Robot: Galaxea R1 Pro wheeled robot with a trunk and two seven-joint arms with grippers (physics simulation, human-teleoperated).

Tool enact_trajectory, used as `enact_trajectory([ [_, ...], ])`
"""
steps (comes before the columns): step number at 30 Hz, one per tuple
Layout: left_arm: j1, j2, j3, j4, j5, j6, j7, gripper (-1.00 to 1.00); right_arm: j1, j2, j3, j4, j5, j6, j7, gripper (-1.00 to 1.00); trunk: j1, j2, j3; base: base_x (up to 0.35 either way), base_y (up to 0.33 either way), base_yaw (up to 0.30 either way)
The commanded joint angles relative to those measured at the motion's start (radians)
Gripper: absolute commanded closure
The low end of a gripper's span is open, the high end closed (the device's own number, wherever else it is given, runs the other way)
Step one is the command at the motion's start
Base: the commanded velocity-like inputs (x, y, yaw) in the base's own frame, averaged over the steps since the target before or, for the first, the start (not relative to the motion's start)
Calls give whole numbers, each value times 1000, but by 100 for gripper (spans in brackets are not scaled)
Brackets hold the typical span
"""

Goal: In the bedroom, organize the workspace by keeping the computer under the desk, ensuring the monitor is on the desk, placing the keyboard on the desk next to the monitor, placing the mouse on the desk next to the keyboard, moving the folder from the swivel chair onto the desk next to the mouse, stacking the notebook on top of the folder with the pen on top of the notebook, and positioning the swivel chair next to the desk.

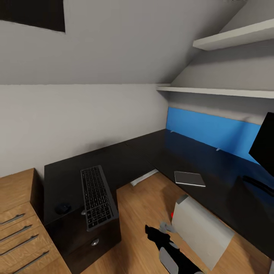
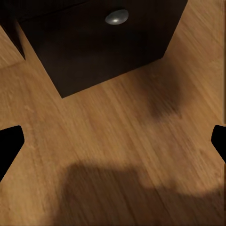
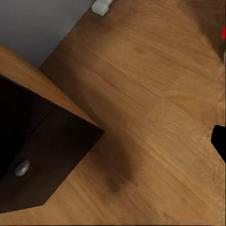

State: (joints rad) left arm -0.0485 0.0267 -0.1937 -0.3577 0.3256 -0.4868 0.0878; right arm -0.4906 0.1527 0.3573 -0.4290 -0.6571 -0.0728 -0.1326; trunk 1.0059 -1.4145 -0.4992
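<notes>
On desk [image 1: 152, 152]: keyboard [image 1: 97, 197], notebook [image 1: 189, 178].

No legible text or labels anywhere.

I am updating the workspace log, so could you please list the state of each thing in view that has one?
keyboard: flat on the desk, its near end overhanging the drawer unit's edge.
mouse: on the desk, left of the keyboard.
notebook: closed, flat on the desk.
monitor: upright on the desk.
drawer knob: drawer shut.
left claw: open, empty.
</notes>
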Motion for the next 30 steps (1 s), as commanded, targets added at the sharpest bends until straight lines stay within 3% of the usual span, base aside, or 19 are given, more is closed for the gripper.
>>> enact_trajectory([
  [1,-1,0,-9,0,2,-3,9,-100,-1,7,8,58,45,-52,-14,-100,-4,7,2,0,0,0],
  [3,-1,-1,-9,0,2,-3,10,-100,-1,13,7,148,95,-126,-20,-100,-12,21,9,0,0,0],
  [6,-1,-1,-8,0,3,-3,10,-100,0,19,8,273,132,-217,-21,-100,-23,42,18,0,0,0],
  [12,-1,-1,-6,0,4,10,12,-100,7,15,5,355,152,-268,-17,-100,-46,84,37,0,0,0],
  [13,-1,-1,-6,0,4,46,13,-100,10,13,5,380,155,-277,-15,-100,-50,91,40,0,0,0],
  [17,-1,-1,-6,0,5,80,13,-100,11,13,6,402,155,-295,-16,-100,-58,105,46,0,0,0],
  [19,-1,-1,-6,0,6,95,13,-100,14,14,7,413,155,-340,-16,-100,-58,105,46,0,0,0],
  [25,-1,-1,-3,0,5,97,12,-100,19,16,8,415,157,-376,-16,-100,-58,105,46,0,-4,21],
  [30,-1,-1,-4,0,5,97,12,-100,20,16,7,415,157,-379,-16,-100,-58,105,46,-56,-218,233],
])
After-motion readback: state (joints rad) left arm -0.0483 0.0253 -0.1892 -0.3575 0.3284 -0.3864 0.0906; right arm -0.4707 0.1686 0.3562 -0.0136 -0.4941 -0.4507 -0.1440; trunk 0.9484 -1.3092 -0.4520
